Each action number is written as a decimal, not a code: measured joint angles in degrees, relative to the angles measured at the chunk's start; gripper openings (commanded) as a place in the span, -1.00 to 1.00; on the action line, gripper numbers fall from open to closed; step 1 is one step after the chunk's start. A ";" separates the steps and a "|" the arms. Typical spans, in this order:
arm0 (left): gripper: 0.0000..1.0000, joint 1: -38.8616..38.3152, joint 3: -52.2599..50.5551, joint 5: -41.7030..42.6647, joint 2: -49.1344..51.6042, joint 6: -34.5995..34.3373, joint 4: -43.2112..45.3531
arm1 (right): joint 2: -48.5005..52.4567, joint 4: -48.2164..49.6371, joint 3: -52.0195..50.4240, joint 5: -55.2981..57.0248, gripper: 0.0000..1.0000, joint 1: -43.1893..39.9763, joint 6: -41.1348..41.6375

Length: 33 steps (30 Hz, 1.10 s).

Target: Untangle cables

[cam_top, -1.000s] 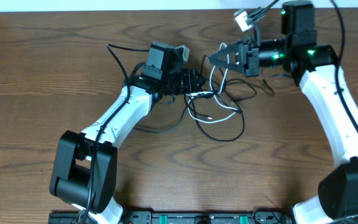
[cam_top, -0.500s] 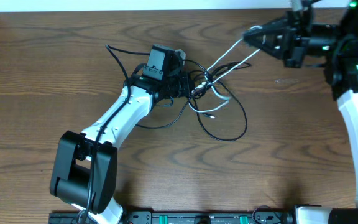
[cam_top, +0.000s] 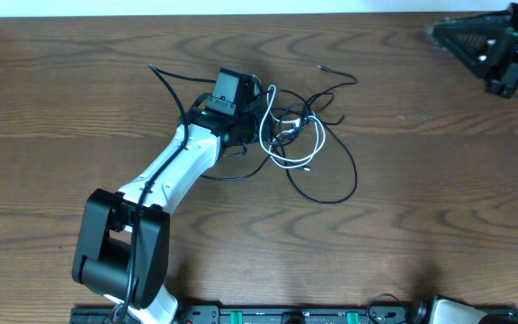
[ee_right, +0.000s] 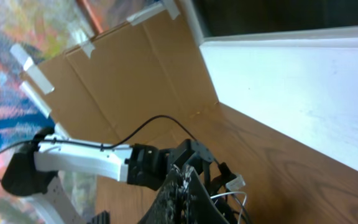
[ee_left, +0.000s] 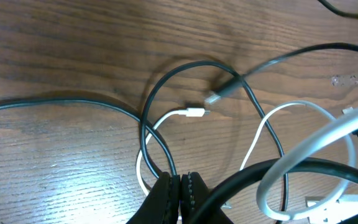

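1 white plug [ee_left: 195, 112] shows wrist-side, perhaps faintly overhead.

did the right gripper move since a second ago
Yes. The black two-finger right gripper swung right along the brown wooden table's far edge, away from the tangled black and white cables.

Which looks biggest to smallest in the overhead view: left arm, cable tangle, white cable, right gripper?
1. left arm
2. cable tangle
3. white cable and right gripper: unranked. They look about alike; the gripper seems raised toward the camera and is cut off by the frame edge.
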 measured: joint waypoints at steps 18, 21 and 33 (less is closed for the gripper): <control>-0.85 0.07 -0.11 2.99 -5.92 -1.33 5.88 | 8.92 -44.85 0.20 21.73 0.02 9.94 -22.12; -0.85 0.07 -0.11 1.57 -6.38 -1.70 4.72 | 8.92 -47.36 0.22 31.30 0.04 15.06 -24.09; -0.85 0.07 -0.11 0.61 -6.36 -1.77 3.37 | 19.50 -46.90 0.22 52.50 -0.01 28.26 -24.04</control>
